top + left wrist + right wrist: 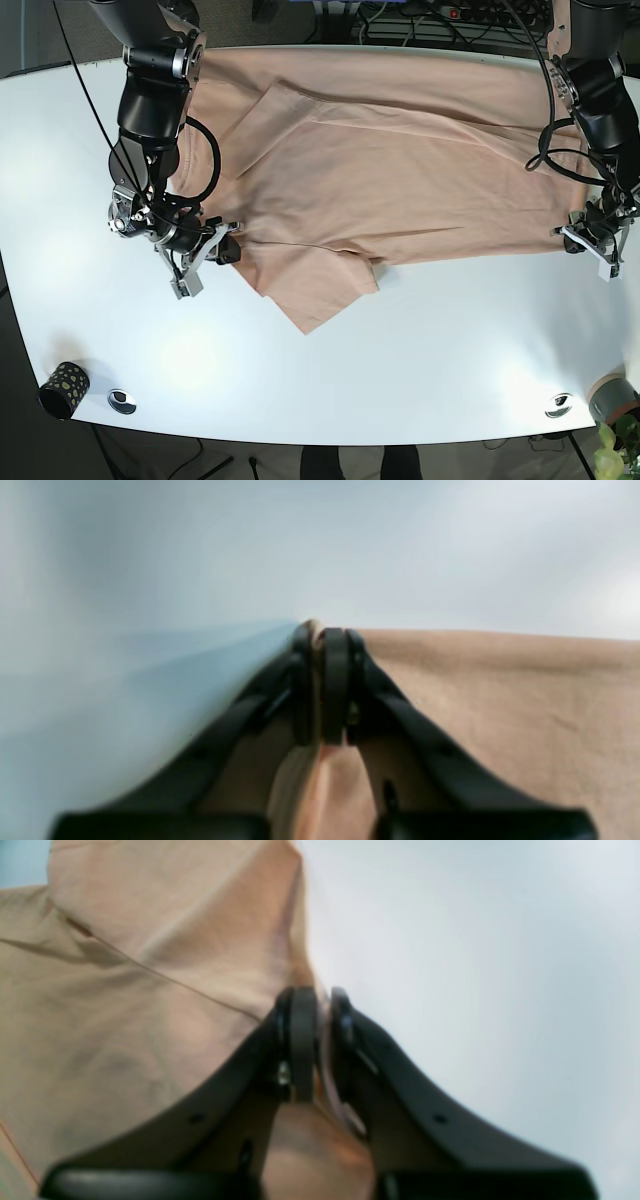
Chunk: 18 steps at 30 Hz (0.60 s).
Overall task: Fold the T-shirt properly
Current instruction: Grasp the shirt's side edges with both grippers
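- Table (330, 380): white, cables along its back edge.
- Shirt (400, 170): tan, spread over the back half, one sleeve toward the front.
- Right gripper (316, 1005): jaws pinched on shirt fabric.
- Left gripper (327, 645): jaws clamped on shirt edge.
- Cup (62, 388): front corner.

My table (400, 360) lies bare across the near half except for a shirt sleeve; either arm can sweep there. Other obstacles on that stretch sit only at the near edge: a dark patterned cup (62, 388) at the corner on my right arm's side, a small round insert (122, 401) just beside it, and a second insert (558, 405) on my left arm's side. The T-shirt (400, 170) covers the far half. Cables (430, 25) crowd the far edge.
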Tool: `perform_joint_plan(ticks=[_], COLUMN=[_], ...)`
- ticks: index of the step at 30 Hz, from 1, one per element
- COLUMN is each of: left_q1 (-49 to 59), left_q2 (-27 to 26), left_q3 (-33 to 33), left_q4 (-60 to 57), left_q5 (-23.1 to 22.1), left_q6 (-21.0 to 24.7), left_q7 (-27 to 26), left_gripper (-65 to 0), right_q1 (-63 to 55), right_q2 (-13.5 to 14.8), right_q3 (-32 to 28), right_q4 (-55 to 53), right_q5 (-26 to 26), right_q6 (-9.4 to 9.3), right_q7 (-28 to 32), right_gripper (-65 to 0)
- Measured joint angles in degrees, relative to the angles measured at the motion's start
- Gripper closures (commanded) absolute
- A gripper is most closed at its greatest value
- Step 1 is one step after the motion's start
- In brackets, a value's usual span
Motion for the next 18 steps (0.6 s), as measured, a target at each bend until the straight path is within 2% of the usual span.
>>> perform_joint_plan(ticks=[5, 9, 12, 16, 18], left_q1=[0.35, 0.46, 1.2, 3.58, 4.66], left_q2=[0.04, 0.02, 0.55, 2.23, 2.84], left_q3=[-0.07, -0.15, -1.57, -4.74, -5.14], left_q4=[0.0, 0.02, 2.6, 9.7, 13.81], left_q5=[0.04, 0.35, 1.05, 0.96, 1.03], left_q6=[-0.13, -2.54, -5.42, -6.51, -6.91], left_q7=[-1.57, -2.27, -0.5, -0.48, 2.38], left_gripper=[0.0, 0.0, 0.0, 0.0, 0.0], right_q1=[1.11, 0.74, 0.24, 0.0, -0.79], right_q2=[0.02, 0.02, 0.04, 0.31, 0.33], right_q3=[0.0, 0.0, 0.02, -0.02, 0.04], right_q4=[0.04, 1.64, 5.79, 9.05, 10.69], right_q5=[0.02, 0.07, -0.07, 0.39, 0.15], right_q6=[0.0, 0.0, 0.02, 0.17, 0.15], right_q7=[-0.09, -0.22, -1.18, -2.86, -3.96], right_gripper=[-4.1, -4.1, -4.1, -4.1, -4.1])
